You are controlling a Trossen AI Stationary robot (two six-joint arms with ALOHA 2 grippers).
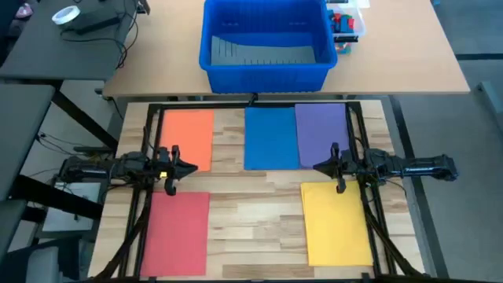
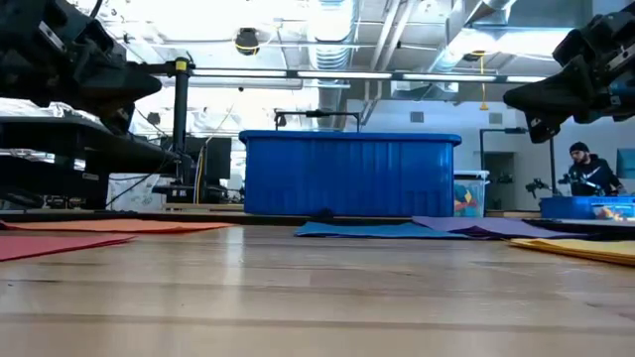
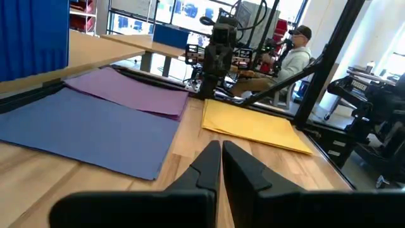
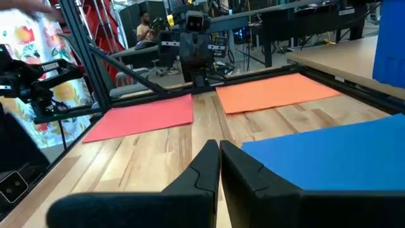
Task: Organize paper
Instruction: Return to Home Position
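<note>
Five sheets of paper lie flat on the wooden table: orange (image 1: 187,137) at far left, blue (image 1: 270,138) at far middle, purple (image 1: 322,134) overlapping the blue sheet's right edge, red (image 1: 176,233) at near left, yellow (image 1: 336,223) at near right. My left gripper (image 1: 194,167) hovers shut between the orange and red sheets, its fingers pointing toward the table's right. My right gripper (image 1: 317,166) hovers shut by the purple sheet's near edge, pointing left. In the wrist views both grippers (image 3: 221,155) (image 4: 219,155) hold nothing.
A big blue plastic bin (image 1: 266,39) stands on a separate tabletop beyond the far edge, with a clear box of small items (image 1: 346,23) to its right. A black frame (image 1: 251,102) borders the table. A person (image 3: 292,54) sits in the room beyond.
</note>
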